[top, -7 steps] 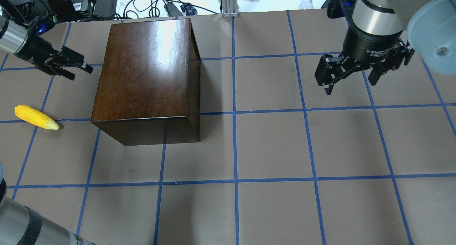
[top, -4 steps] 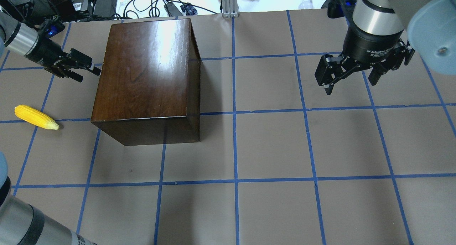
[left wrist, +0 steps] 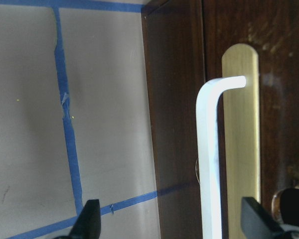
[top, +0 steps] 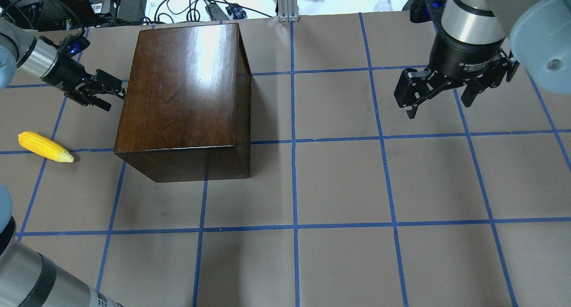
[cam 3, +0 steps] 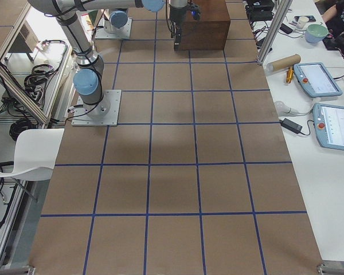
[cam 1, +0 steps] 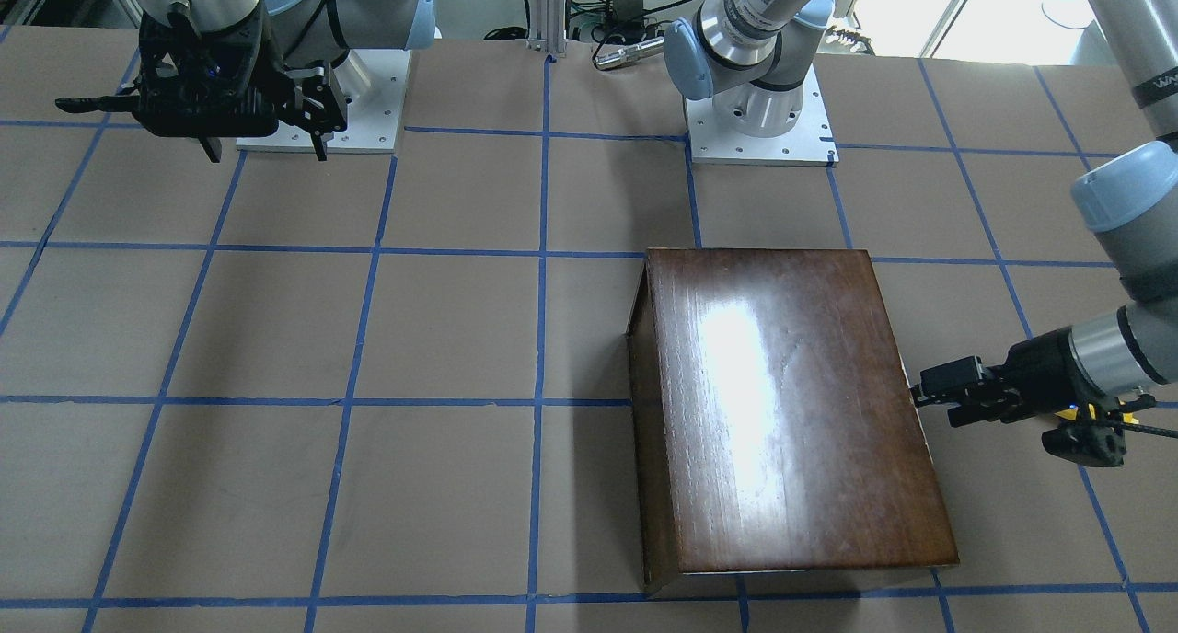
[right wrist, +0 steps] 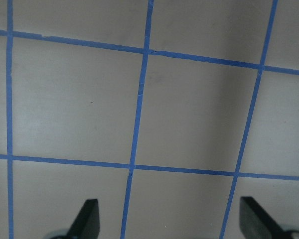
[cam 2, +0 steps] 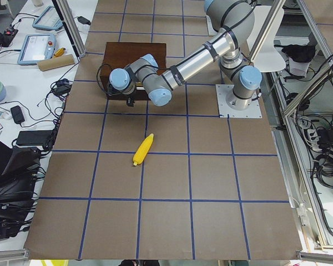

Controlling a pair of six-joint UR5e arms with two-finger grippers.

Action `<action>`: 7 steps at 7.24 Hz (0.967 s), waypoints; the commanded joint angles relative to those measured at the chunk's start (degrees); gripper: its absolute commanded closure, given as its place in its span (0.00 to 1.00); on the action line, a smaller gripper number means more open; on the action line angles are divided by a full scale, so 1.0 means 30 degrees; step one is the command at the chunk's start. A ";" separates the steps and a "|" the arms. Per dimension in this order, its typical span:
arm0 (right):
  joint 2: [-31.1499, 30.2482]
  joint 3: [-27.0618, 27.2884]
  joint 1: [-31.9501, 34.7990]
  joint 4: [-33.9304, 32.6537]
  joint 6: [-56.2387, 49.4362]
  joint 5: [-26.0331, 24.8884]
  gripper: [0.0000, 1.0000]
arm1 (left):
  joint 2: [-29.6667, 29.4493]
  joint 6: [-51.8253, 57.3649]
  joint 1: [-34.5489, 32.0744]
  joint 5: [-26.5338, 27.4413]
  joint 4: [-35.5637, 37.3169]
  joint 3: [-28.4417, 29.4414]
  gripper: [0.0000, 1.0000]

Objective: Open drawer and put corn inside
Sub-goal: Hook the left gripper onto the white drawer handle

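While the left tool faces the drawer, corn lies apart.

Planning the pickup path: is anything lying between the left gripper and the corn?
Nothing: the overhead view shows only bare table with a blue tape line between the left gripper and the corn.

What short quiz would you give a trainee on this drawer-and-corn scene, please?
1. True or false: the corn lies on the table, apart from the wooden box.
2. The left gripper is: A open, facing the handle; B shut on the handle; C shut on the corn.
3. Is the drawer open or shut?
Key: 1 true; 2 A; 3 shut.
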 commanded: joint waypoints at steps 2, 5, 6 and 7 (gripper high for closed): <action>-0.0006 0.0000 0.0000 0.0000 0.0000 -0.0028 0.00 | -0.0296 0.0026 -0.0011 0.0000 0.0069 -0.0093 0.00; -0.0006 0.0000 0.0000 0.0000 0.0000 0.0001 0.00 | -0.0618 0.0055 -0.0011 0.0029 0.0304 -0.0064 0.00; 0.0023 0.0000 0.0000 0.0000 0.0000 0.0001 0.00 | -0.0706 0.0084 -0.0011 0.0029 0.0768 -0.0035 0.00; -0.0005 0.0000 0.0000 0.0000 0.0000 -0.0028 0.00 | -0.0765 0.0085 0.0018 0.0029 0.1091 -0.0006 0.00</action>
